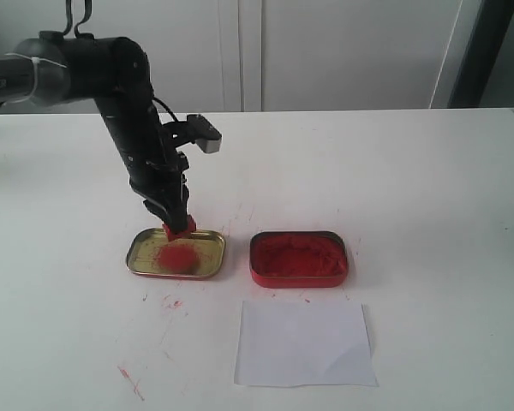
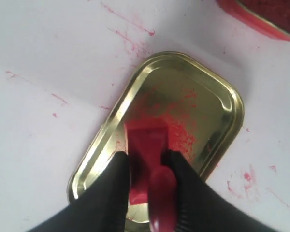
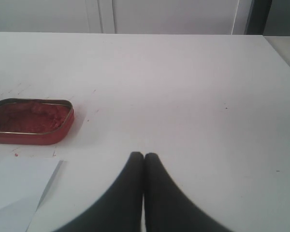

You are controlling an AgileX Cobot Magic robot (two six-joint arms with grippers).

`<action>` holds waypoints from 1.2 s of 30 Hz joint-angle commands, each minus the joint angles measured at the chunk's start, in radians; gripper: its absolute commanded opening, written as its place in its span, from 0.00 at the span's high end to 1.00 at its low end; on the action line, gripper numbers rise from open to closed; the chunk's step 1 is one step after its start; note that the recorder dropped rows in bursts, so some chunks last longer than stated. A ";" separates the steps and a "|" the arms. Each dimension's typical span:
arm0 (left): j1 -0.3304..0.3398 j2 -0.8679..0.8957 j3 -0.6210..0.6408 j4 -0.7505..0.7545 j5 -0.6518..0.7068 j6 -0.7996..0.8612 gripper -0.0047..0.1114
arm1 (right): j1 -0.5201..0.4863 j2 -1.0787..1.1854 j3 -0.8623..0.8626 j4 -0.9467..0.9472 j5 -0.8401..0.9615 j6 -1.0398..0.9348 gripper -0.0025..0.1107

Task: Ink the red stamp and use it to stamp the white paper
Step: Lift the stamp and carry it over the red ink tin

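Stamp: the small, shiny plastic red stamp (image 2: 146,133) is held over the red smear in the flat gold metal lid (image 1: 146,259). It leans a bit. Its block is not touching the ink.
Left tool: the black left tool (image 2: 146,155) is closed around the red stamp, one finger on each side of the handle.
Step now: I think this is the inking step. The block is held up in the air above the gold lid, and nothing has been printed yet.
Next move: the block should get red all over its flat face. Then lift the red stamp straight up, carry it to the paper, and press it down flat so the mark comes out whole.
Paper: the small white paper (image 1: 304,344) lies flat and plain, toward the camera from the tin and well apart from the gold lid.
In the way: the red metal tin (image 1: 298,279) full of red ink paste sits just beside the gold lid. The path to the paper passes near its corner, so the stamp must ride high.
Right tool: the black right tool (image 3: 144,157) is squeezed closed, holds nothing, and is off to the side.
Surface: the white surface (image 1: 411,171) has little red marks (image 1: 130,381) near the lid.
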 commanded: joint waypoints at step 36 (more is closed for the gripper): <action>-0.315 0.252 -0.475 0.088 0.218 -0.172 0.96 | -0.004 -0.005 0.005 -0.002 -0.014 0.024 0.98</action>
